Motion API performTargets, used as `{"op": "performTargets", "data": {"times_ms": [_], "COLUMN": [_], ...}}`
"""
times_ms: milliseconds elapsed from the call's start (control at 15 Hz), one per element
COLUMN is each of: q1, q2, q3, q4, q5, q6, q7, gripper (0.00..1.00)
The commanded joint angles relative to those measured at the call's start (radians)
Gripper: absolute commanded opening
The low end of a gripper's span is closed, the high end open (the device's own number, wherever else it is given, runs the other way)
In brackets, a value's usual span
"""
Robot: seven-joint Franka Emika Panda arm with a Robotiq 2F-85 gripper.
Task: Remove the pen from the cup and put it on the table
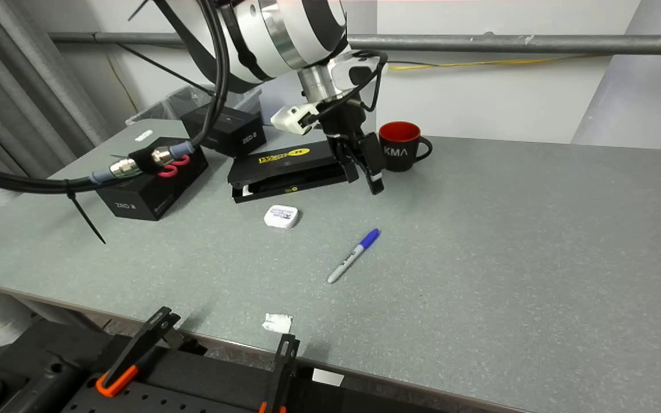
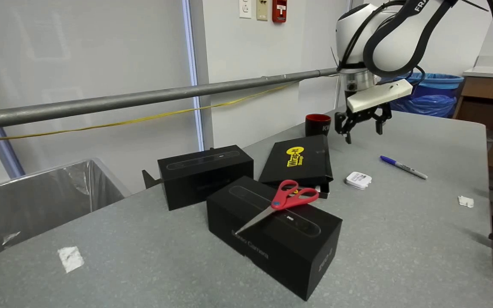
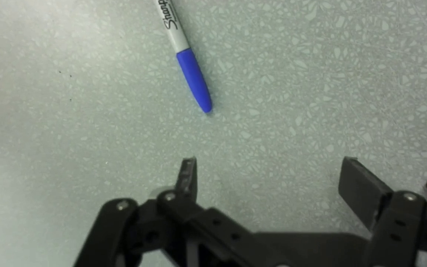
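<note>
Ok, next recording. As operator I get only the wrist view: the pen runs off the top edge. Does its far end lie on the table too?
Observer: Yes, in both exterior views the whole pen lies on the table.
Operator: And the cup, which I can't see?
Observer: The cup stands upright, close to the wall.
Operator: Anything sharp about?
Observer: Yes, in an exterior view: scissors lie on a black box.

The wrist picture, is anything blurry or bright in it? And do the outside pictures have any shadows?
In the wrist view, the gripper blurs towards the bottom edge, letters on the pen look sharp, and the table is pale and bright at upper left; in an exterior view, a soft shadow lies beside a black clamp.
</note>
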Motion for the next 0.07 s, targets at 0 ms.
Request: {"op": "performTargets", "data": {"times_ms": [0], "q1": [-0.015], "q2": [-0.001], "q3": [0.014], "q4": [0.003], "q5": [-0.01], "q6": [-0.004], "q7": [0.006], "gripper": [1.0]}}
